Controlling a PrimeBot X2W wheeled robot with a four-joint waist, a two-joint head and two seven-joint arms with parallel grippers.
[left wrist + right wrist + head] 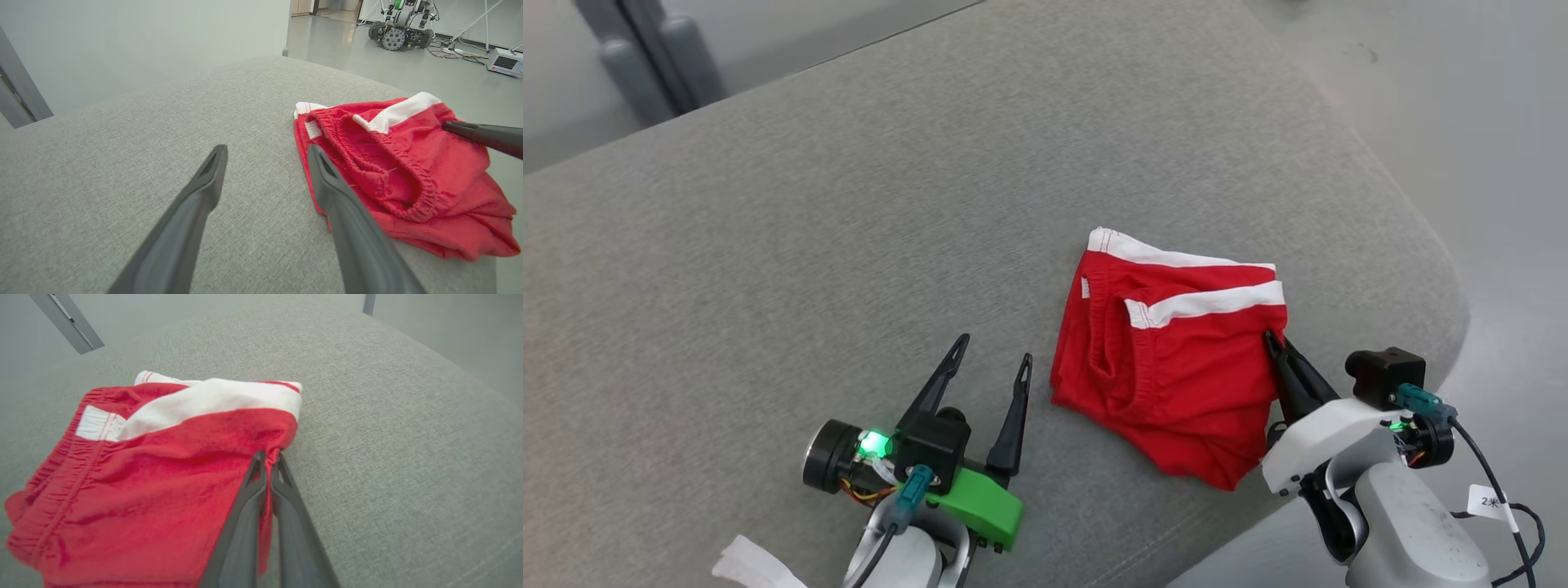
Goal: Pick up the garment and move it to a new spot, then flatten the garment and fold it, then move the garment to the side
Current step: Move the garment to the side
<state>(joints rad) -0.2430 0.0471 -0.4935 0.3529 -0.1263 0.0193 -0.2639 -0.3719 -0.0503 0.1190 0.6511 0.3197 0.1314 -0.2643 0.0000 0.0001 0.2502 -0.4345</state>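
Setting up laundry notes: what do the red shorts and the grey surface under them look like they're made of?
Red shorts: probably soft cotton-type knit, matte and slightly fuzzy, with a gathered elastic waistband and white trim. Grey surface: woven upholstery-like fabric, matte, fine heathered weave visible.

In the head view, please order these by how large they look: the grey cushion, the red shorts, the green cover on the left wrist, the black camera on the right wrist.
1. grey cushion
2. red shorts
3. green cover and black camera: about alike, so not ranked.
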